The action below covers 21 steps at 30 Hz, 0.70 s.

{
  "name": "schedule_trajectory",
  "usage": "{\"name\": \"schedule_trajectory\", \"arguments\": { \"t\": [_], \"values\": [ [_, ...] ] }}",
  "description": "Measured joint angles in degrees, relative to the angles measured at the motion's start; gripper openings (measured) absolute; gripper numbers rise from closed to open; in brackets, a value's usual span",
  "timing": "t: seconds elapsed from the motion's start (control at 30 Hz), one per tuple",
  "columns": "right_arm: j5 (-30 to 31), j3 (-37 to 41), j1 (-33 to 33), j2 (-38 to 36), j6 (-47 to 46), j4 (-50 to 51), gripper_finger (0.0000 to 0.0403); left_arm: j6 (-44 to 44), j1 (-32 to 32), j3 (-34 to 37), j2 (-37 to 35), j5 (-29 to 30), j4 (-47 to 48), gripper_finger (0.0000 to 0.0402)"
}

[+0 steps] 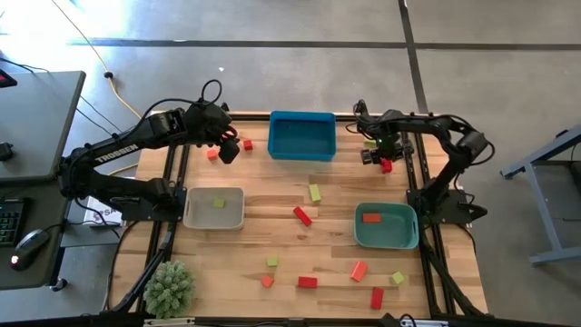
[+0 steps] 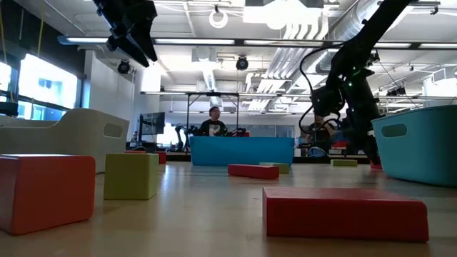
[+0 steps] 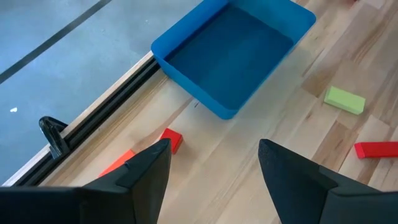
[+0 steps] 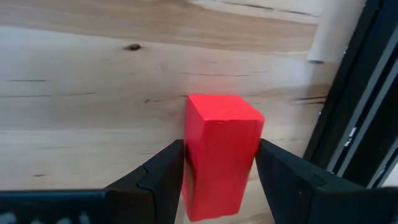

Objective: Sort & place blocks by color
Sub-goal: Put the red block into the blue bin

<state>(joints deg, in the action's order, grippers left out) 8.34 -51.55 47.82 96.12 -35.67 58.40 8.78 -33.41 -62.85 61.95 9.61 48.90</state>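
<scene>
My right gripper (image 1: 382, 161) is by the table's far right edge, part open around a red oblong block (image 4: 221, 155). My left gripper (image 3: 214, 168) is open and raised above the far left part of the table (image 2: 133, 34). A small red block (image 3: 172, 139) and an orange-red one (image 3: 118, 165) lie flat on the table below it. Several other red, orange-red and yellow-green blocks lie flat across the middle and near part, such as a red one (image 1: 301, 215) and a yellow-green one (image 1: 314, 192). One yellow-green block (image 1: 219, 203) lies in the beige tray (image 1: 192, 216), one orange-red block (image 1: 371, 217) in the teal tray (image 1: 406, 238). My right gripper has the red oblong block between its two fingers, one finger (image 4: 163, 171) on each long side (image 4: 202, 146). The fingers come from above, pointing down, and lie along the block. The block stands upright low over the table; whether its lower end touches the wood I cannot tell.
The blue tray (image 1: 302, 154) stands at the far middle, between the two grippers. A yellow-green block (image 1: 370, 143) lies just beyond my right gripper. The black frame rail (image 4: 357, 118) runs close beside the upright block. A fuzzy green plant ball (image 1: 170, 289) sits at the near left corner.
</scene>
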Motion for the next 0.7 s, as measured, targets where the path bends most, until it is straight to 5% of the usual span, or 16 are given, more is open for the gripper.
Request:
{"name": "schedule_trajectory", "arguments": {
  "t": [0.13, 0.33, 0.7],
  "values": [
    [0.04, 0.00, 0.21, 0.39, 1.13, -0.49, 0.0176, 0.00, 0.00, 0.00, 0.00, 0.00, 0.00, 0.0230],
    [0.20, -0.15, 0.21, 0.24, 2.76, -0.41, 0.0104, 0.02, 0.00, 0.00, 0.00, 0.07, -0.02, 0.0232],
    [-1.73, -0.13, 0.17, -4.48, 6.34, -0.44, 0.0103, 2.19, 0.02, 0.00, 0.13, 0.29, -2.35, 0.0232]
  ]
}}
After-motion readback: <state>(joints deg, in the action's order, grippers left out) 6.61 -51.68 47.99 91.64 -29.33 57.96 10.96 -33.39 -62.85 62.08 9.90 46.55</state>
